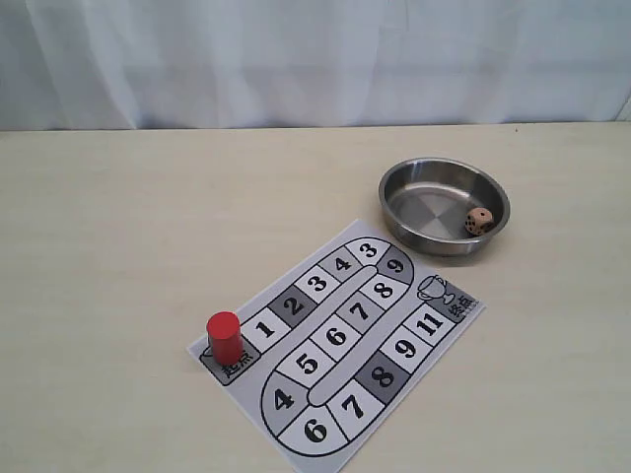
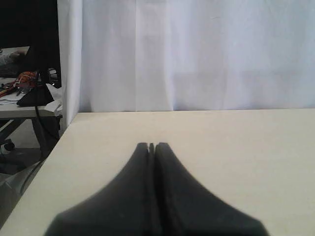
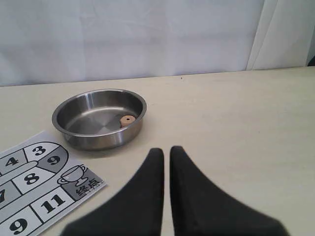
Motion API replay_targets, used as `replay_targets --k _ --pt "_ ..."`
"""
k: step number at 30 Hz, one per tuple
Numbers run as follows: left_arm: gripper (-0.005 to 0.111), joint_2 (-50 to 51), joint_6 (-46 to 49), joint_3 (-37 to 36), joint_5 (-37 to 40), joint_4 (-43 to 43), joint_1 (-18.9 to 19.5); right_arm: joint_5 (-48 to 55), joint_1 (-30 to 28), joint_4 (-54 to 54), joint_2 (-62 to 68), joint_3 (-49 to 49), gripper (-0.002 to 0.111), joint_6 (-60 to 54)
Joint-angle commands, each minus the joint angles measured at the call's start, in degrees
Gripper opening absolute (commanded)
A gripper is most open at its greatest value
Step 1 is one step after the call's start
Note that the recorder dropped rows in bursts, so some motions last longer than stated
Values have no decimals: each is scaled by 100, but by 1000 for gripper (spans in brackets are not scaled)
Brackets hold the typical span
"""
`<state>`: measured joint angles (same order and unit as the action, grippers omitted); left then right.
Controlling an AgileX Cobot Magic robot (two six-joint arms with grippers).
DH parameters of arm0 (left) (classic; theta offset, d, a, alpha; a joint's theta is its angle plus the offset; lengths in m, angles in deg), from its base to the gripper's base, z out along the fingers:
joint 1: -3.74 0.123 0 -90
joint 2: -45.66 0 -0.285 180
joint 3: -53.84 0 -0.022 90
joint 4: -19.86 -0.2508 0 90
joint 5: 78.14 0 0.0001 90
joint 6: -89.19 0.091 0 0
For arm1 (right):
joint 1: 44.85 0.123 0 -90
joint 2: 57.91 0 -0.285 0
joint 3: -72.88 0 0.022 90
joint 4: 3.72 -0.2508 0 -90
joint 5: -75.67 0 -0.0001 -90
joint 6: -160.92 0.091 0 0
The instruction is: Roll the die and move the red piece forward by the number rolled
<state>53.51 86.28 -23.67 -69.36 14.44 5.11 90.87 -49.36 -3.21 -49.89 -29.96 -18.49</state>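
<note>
The tan die lies inside the steel bowl, against its right wall. From the right wrist view the die shows plainly inside the bowl. The red piece stands upright on the grey start square at the left end of the paper board. Neither gripper appears in the exterior view. My left gripper is shut and empty, well above bare table. My right gripper has its fingers nearly together with only a thin slit, holding nothing, a short way from the bowl.
The board has numbered squares and a grey finish square with a cup drawing beside the bowl. A white curtain closes off the back of the table. The table's edge and a cluttered desk show in the left wrist view.
</note>
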Motion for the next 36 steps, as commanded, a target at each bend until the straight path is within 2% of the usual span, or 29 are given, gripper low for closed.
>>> replay_targets --k 1,10,23,29,36 --pt "0 -6 -12 30 -55 6 -1 -7 0 32 -23 5 4 21" --pt "0 -6 -12 30 -55 6 -1 -125 0 18 -23 5 4 11" --pt "0 -6 -12 30 -66 6 -1 -2004 0 18 -23 5 4 -143" --pt "0 -6 -12 30 -66 6 -1 -1461 0 18 -23 -450 4 -91" --pt "0 -6 -12 30 -66 6 -1 -670 0 18 -23 -1413 4 -59"
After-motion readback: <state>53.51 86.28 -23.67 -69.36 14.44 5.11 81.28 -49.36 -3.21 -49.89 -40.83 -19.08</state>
